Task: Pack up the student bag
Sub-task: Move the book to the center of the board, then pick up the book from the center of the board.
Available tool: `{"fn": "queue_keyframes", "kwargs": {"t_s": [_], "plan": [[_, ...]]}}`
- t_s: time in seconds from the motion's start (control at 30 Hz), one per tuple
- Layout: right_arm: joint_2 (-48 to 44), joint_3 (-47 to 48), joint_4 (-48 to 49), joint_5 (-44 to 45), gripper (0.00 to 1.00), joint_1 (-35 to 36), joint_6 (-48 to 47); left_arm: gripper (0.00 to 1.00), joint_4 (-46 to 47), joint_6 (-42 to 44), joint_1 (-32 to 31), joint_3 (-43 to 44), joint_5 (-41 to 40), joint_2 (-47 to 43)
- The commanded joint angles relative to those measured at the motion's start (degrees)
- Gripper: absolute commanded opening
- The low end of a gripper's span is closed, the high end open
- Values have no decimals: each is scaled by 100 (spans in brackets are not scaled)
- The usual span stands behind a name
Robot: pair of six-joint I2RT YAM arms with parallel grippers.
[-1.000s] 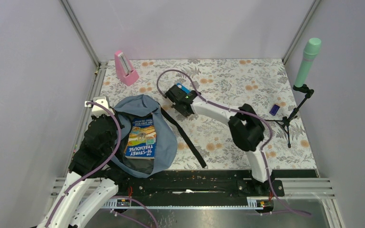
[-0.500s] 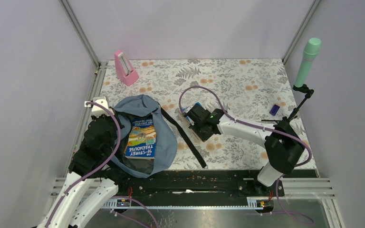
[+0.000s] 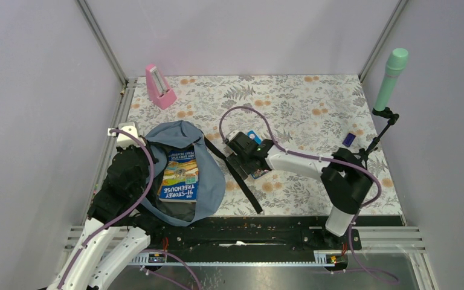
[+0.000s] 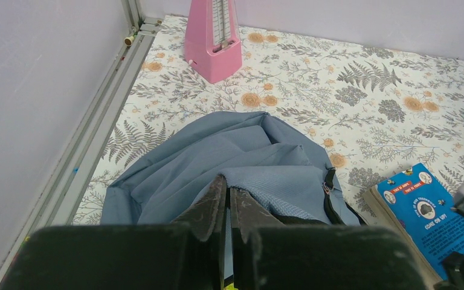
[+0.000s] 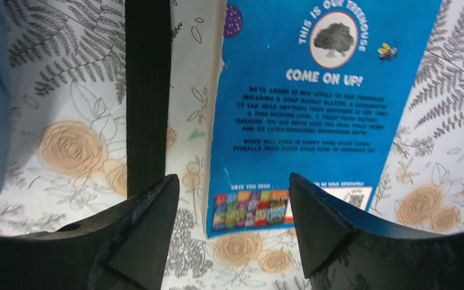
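Left end effector point(image 4: 225, 180) pinched our limp student bag point(image 4: 217, 148) by its rim, probably its best hold; right end effector point(image 5: 232, 178) gaped empty.

Near left: the student bag point(image 3: 214, 181), a book point(image 3: 180, 175) in its mouth. Right of it, a strap point(image 5: 148, 90) on the table point(image 3: 314, 96), then a second book point(image 5: 314, 90), just apart. Behind the bag, a metronome point(image 3: 159, 86). Far right, a microphone point(image 3: 391, 78); beside it, possibly a small box point(image 3: 348, 139).
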Motion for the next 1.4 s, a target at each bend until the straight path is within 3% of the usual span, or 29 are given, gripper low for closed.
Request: {"fn": "queue_keyframes", "kwargs": {"t_s": [0.0, 0.2, 0.3, 0.4, 0.53, 0.73, 1.0, 1.03, 1.07, 1.13, 1.2, 1.37], "plan": [[405, 264, 239, 366, 74, 84, -279, 0, 833, -23, 58, 95, -69, -48], [761, 172, 188, 750, 75, 85, -134, 0, 835, -17, 58, 93, -80, -54], [845, 25, 179, 919, 70, 84, -27, 0, 843, -14, 58, 89, -76, -58], [742, -137, 278, 934, 44, 84, 90, 0, 855, -14, 58, 80, -69, -61], [510, -317, 501, 824, 21, 84, 160, 0, 842, -14, 60, 80, -69, -63], [338, -286, 654, 490, 0, 84, 257, 0, 851, -5, 58, 74, -64, -77], [-197, -430, 955, 78, 0, 75, 621, 0, 859, 17, 58, 55, -24, -124], [-327, -489, 1044, 24, 0, 68, 705, 7, 862, 21, 58, 56, 11, -120], [-448, -544, 1123, -33, 0, 62, 790, 20, 865, 36, 58, 66, 76, -104], [-736, -675, 1335, -175, 0, 37, 976, 55, 867, 68, 58, 87, 242, -59], [-966, -837, 1579, -341, 0, 16, 1173, 81, 873, 104, 58, 118, 440, 6], [-1385, -1201, 2125, -604, 0, -9, 1637, 94, 868, 39, 58, 308, 1067, 346]]}}
